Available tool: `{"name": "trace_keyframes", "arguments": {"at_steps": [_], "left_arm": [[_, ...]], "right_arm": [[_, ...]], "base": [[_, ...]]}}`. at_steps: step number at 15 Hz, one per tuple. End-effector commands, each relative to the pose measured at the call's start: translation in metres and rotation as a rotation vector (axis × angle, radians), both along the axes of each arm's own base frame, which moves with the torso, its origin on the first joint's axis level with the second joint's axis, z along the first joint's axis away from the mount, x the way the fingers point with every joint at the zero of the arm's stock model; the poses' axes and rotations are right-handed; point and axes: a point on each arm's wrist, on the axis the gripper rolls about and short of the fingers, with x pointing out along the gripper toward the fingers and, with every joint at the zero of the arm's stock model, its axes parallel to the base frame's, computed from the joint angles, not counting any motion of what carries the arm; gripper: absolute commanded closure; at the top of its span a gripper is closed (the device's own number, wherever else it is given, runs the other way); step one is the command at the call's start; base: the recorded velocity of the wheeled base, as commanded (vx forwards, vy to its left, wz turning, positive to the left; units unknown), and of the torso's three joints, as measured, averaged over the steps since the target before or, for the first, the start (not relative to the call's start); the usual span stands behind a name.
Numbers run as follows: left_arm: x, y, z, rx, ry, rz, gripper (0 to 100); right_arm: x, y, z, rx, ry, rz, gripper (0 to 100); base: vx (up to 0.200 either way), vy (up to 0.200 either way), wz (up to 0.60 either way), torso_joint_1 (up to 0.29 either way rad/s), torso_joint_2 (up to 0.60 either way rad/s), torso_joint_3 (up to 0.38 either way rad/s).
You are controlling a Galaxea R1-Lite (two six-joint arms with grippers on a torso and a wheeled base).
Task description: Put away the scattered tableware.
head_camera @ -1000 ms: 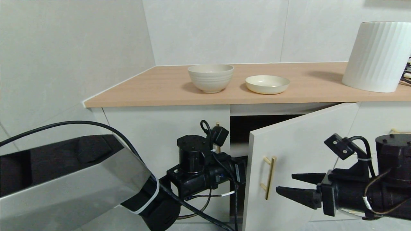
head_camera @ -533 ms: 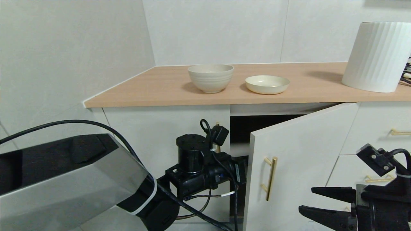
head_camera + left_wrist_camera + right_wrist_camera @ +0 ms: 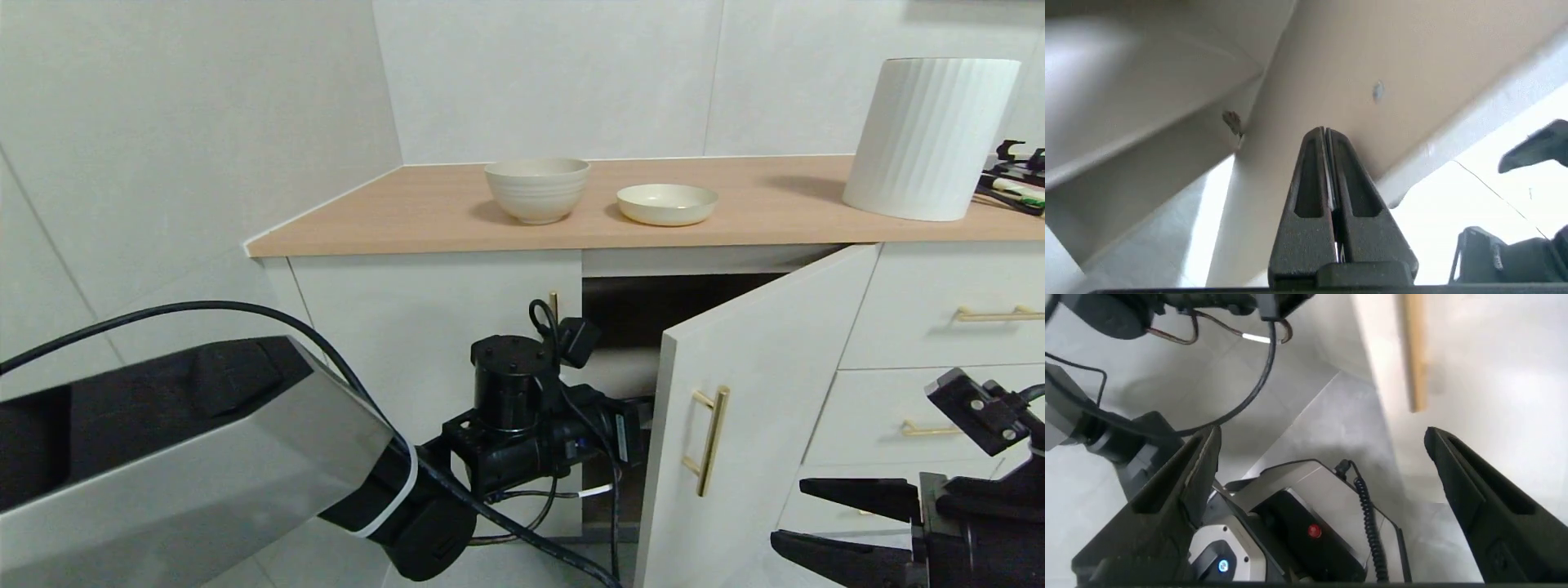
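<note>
Here, the cream ribbed ceramic bowl (image 3: 537,189) and the shallow cream dish (image 3: 667,203) stood apart on the light wooden worktop (image 3: 408,220). The left jaws were pressed shut on nothing at the cupboard opening below. The right jaws gaped wide, empty, near the half-open white cupboard door (image 3: 759,367). A rising arm might clip that door or its brass handle (image 3: 712,441). Pale tiled walls enclosed the corner, and a tall white ribbed container (image 3: 931,139) stood further right.

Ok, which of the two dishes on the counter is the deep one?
The ribbed bowl on the left; the dish to its right is shallow and smooth.
</note>
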Motion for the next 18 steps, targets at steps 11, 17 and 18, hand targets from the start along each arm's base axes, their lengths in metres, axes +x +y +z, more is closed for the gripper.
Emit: {"name": "trace_keyframes", "arguments": {"at_steps": [11,17,18], "left_arm": [[0.024,-0.023,0.014,0.012,0.011,0.006,100],[0.034,-0.042,0.008,0.066,0.028,0.095,100],[0.029,-0.046,0.008,0.068,0.027,0.087,100]], "right_arm": [[-0.002,-0.001,0.001,0.004,-0.007,0.004,0],[-0.003,-0.001,0.002,0.008,-0.014,0.009,0],[-0.005,-0.001,0.004,0.015,-0.022,0.014,0]], "base": [[-0.055,0.000,0.00,0.000,0.00,0.001],[0.000,0.000,0.00,0.000,0.00,0.000],[0.000,0.000,0.00,0.000,0.00,0.000]]}}
